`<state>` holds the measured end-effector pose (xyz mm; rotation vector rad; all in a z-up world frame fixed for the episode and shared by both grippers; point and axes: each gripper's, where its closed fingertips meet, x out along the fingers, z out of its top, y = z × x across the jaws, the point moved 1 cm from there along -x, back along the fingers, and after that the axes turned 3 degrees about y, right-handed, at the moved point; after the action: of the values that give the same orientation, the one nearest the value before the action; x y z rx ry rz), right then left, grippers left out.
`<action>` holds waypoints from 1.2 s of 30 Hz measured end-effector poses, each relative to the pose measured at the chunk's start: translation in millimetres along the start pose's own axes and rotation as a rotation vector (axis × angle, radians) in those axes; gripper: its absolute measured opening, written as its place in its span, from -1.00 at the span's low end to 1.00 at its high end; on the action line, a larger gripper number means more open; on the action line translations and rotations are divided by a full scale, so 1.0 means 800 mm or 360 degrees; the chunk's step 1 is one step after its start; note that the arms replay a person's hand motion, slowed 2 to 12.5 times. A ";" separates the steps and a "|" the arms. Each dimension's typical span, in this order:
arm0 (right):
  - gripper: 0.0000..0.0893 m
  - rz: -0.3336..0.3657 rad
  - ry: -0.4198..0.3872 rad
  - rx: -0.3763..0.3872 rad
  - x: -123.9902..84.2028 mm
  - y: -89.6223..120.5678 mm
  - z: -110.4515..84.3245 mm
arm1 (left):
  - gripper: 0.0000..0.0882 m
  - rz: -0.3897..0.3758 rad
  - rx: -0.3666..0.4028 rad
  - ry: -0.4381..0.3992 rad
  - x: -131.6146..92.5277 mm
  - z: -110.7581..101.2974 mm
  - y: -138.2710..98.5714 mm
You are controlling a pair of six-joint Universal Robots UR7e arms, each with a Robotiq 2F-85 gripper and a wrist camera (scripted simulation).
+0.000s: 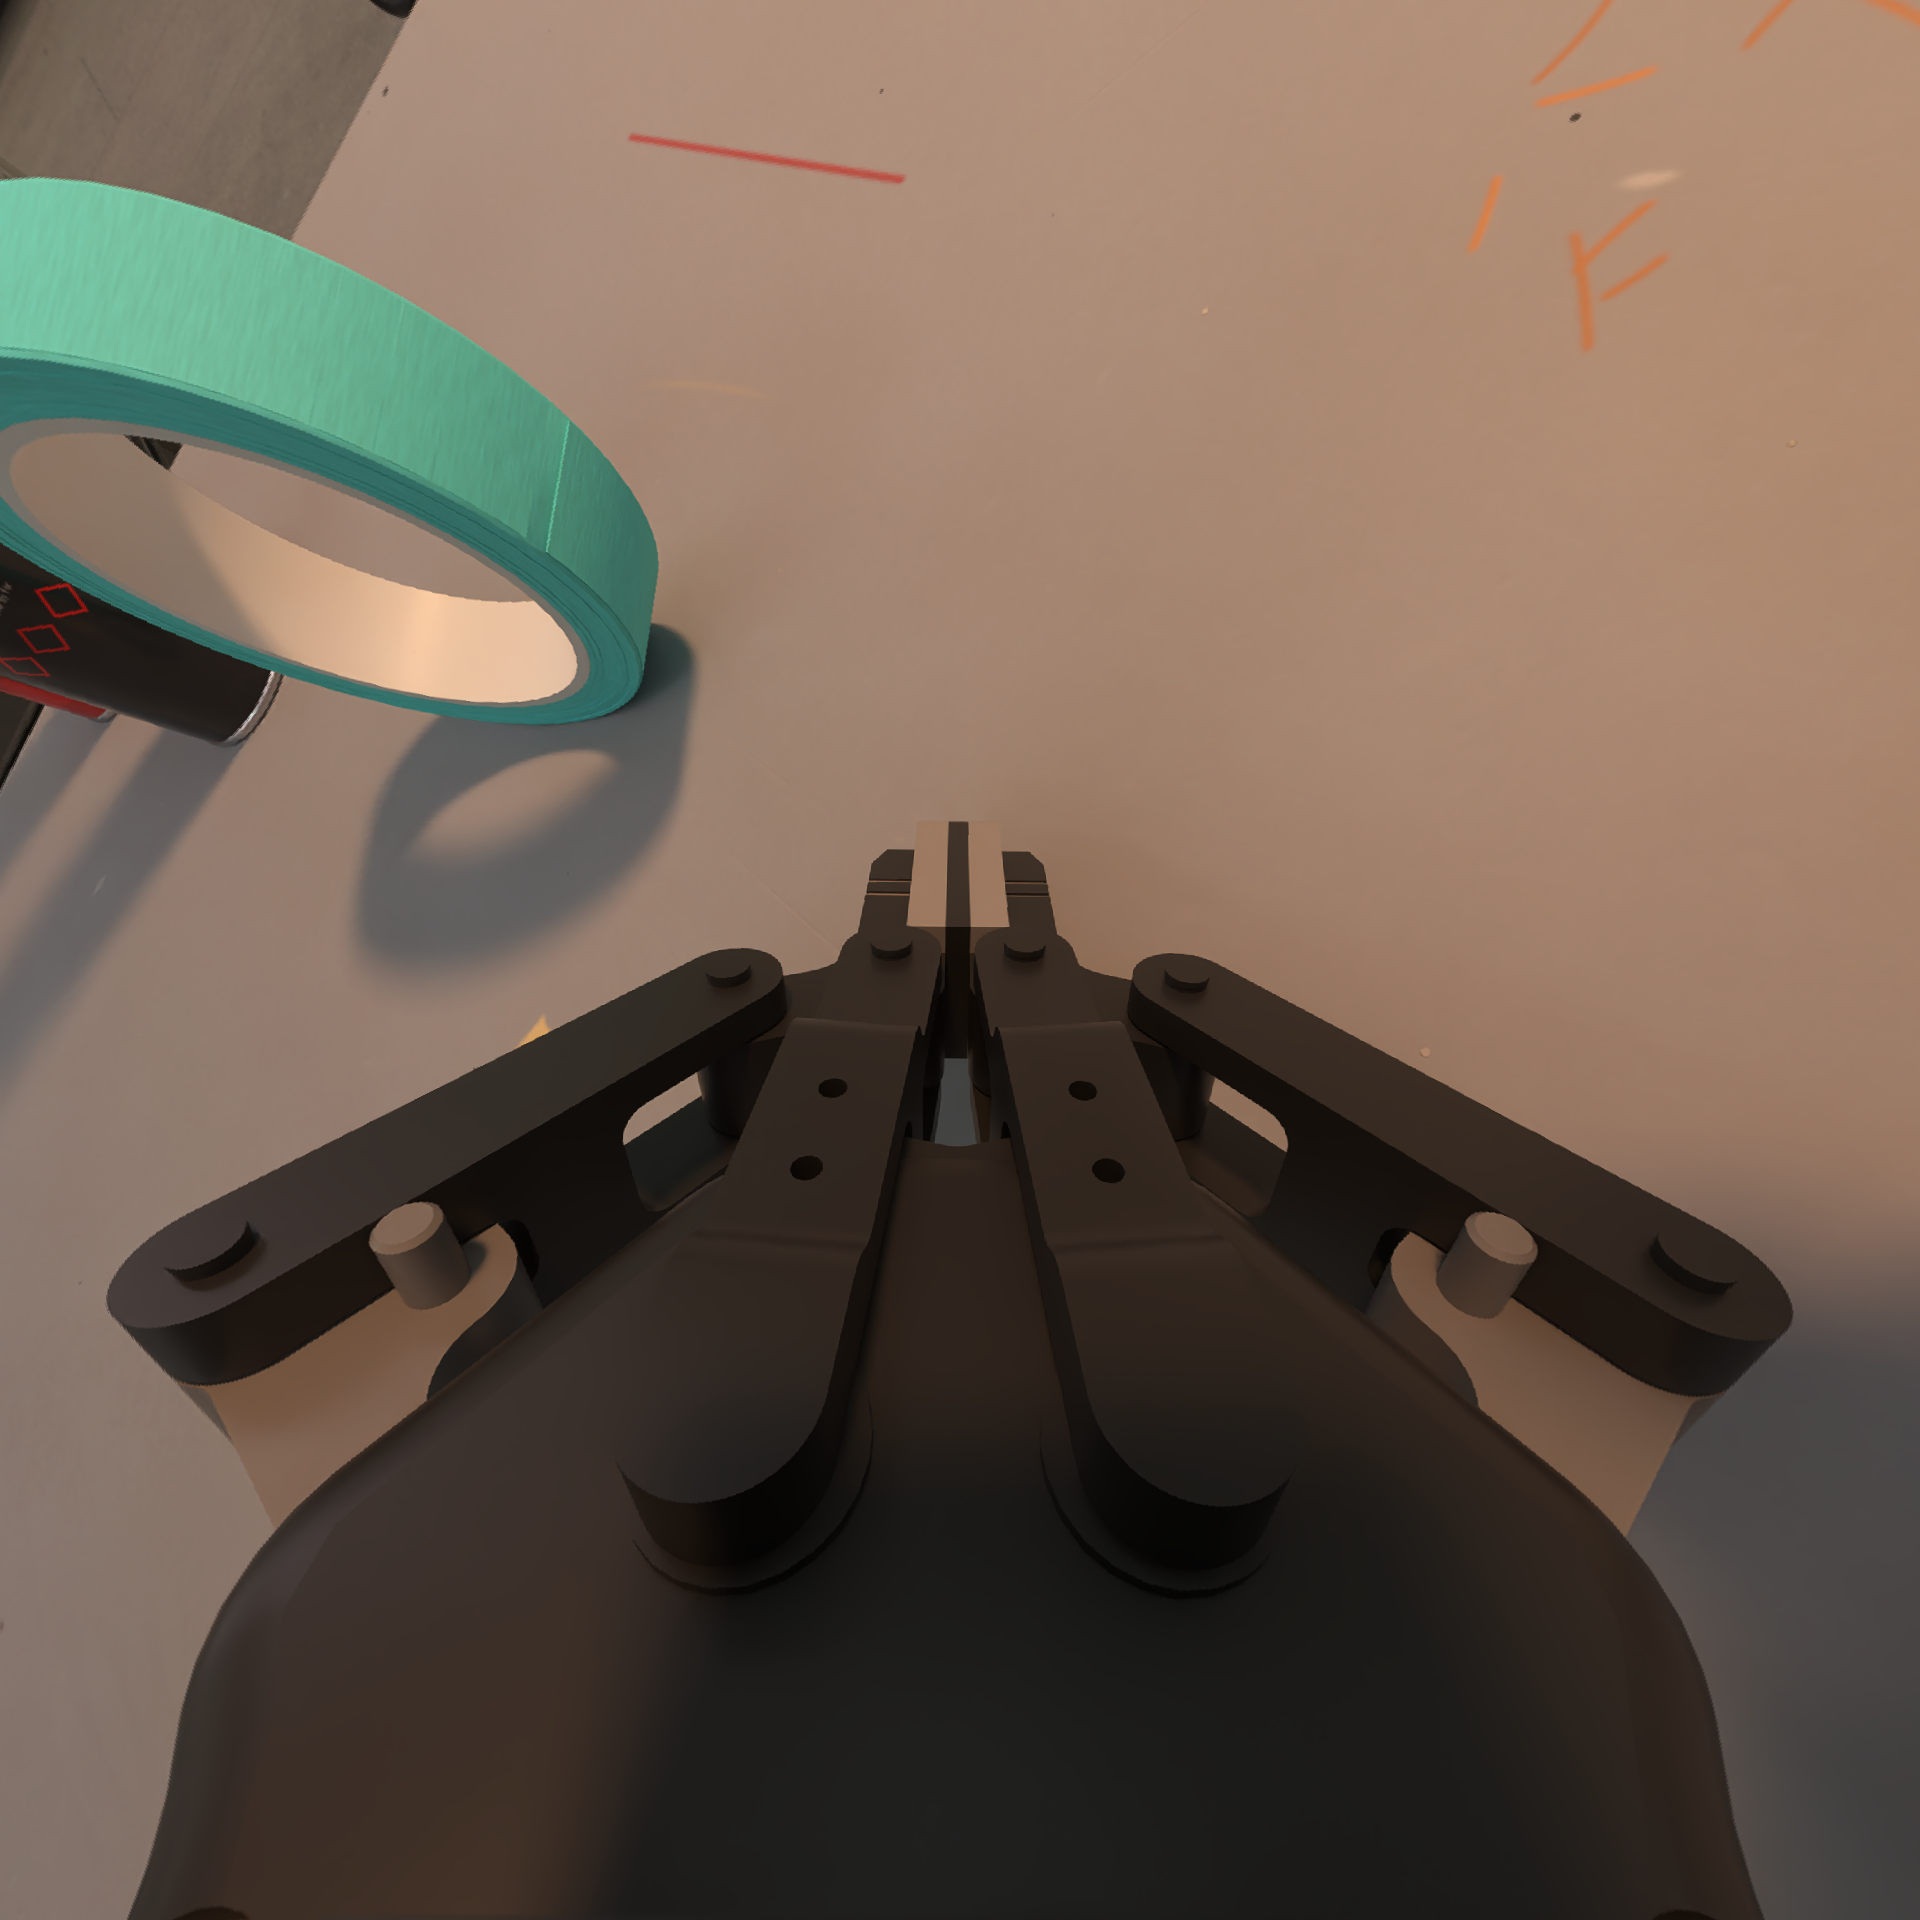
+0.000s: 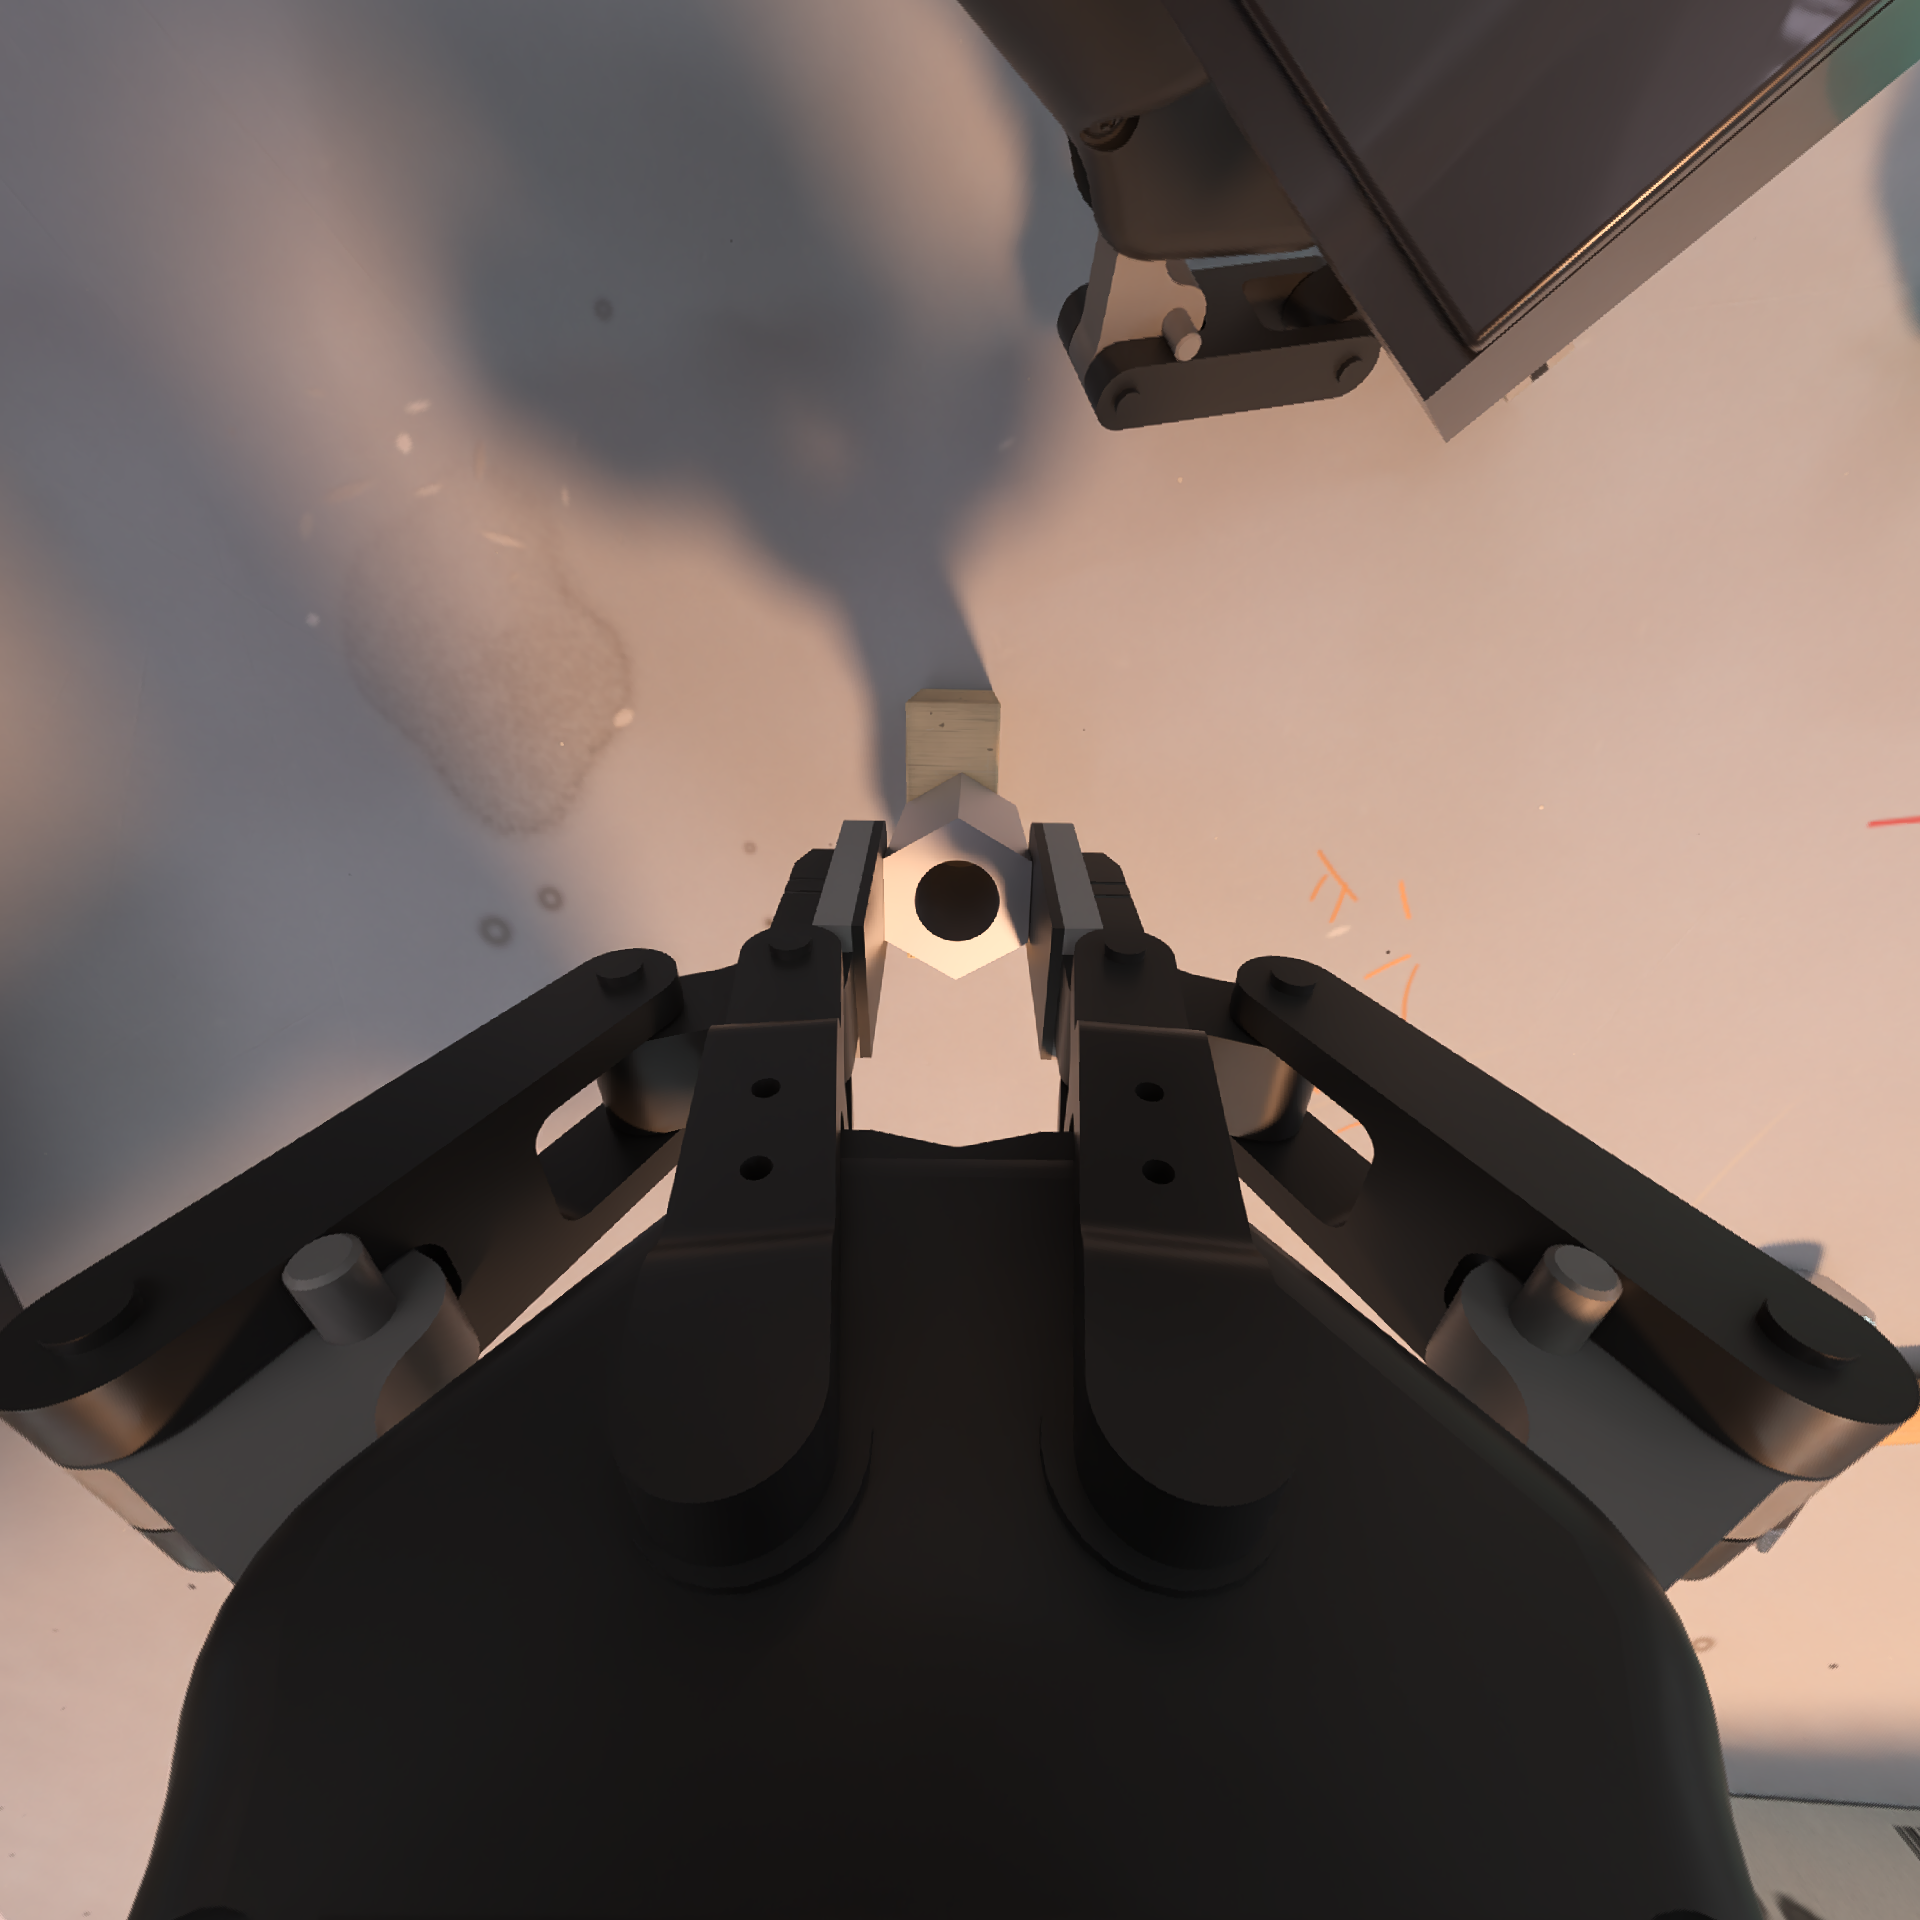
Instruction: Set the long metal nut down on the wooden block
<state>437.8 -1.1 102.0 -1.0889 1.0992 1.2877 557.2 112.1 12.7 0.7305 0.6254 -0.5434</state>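
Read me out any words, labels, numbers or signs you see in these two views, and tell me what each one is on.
Black can: red diamond outlines and tiny pale print, too small to read.
Pale sheet: dark bars at the picture's corner, cut off, unreadable.
Table: loose orange strokes and a red line, no words.
Nothing legible anywhere.

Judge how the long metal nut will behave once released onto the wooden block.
The long metal nut looks rigid, probably heavy for its size. Its flat hex faces should resist rolling. The wooden block looks small, so an off-centre release may tip it off.
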 end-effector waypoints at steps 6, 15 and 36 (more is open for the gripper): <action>-0.46 0.0006 -0.0001 0.0001 0.000 0.000 0.000 | -1.00 -0.0001 -0.0002 -0.0001 0.000 0.000 0.000; -0.46 0.0017 0.0006 0.0007 0.001 0.001 0.000 | -1.00 -0.0003 -0.0006 -0.0002 0.000 0.000 0.000; 0.07 0.0015 -0.0019 0.0024 -0.001 0.000 0.000 | -1.00 -0.0002 -0.0010 -0.0001 0.000 0.000 0.000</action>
<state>438.0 -1.3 102.7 -1.0651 1.1045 1.2898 557.1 112.1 12.7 0.7242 0.6266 -0.5426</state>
